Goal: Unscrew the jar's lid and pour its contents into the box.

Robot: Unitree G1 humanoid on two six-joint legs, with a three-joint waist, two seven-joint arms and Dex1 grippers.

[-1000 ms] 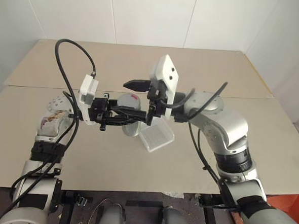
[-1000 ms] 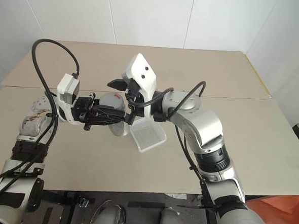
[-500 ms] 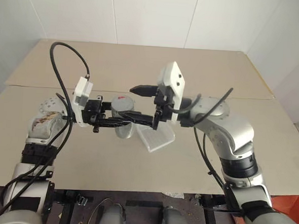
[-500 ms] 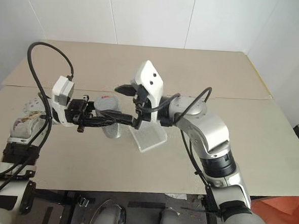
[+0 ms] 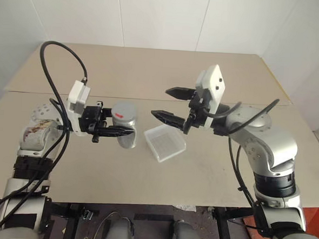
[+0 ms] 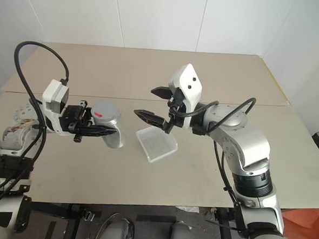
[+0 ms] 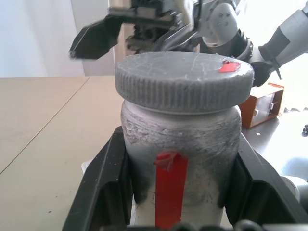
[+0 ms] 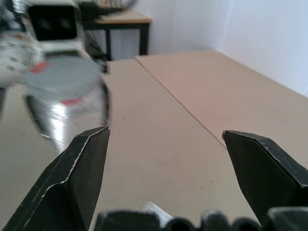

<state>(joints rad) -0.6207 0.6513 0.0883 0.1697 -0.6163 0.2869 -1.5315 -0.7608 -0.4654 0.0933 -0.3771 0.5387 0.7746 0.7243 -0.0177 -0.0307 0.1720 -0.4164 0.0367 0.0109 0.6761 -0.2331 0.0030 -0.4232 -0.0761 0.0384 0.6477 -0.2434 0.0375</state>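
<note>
Between the two black fingers of the left gripper (image 5: 127,131): the jar (image 5: 126,129), clenched by its silver-grey body, upright, lifted above the bench (image 5: 92,164), red label strip (image 7: 169,187) facing the wrist. Still screwed on top: the lid (image 7: 184,79), grey, ribbed at the edge, small reddish mark near its rim. Contents hidden inside, cannot be told.

Opposite, well apart from the jar: the right gripper (image 5: 163,102), released, jaws spread wide, empty, pointing level toward the jar and the left gripper. One finger higher and farther back, the other lower and nearer, tip above the box's far edge.

Down on the bench, between the two grippers and just beside the jar on its right: the box (image 5: 165,143), shallow translucent white tray, turned corner-on, resting flat. Nothing visible inside it.

Behind both arms: a seam across the tan bench, then white walls.
</note>
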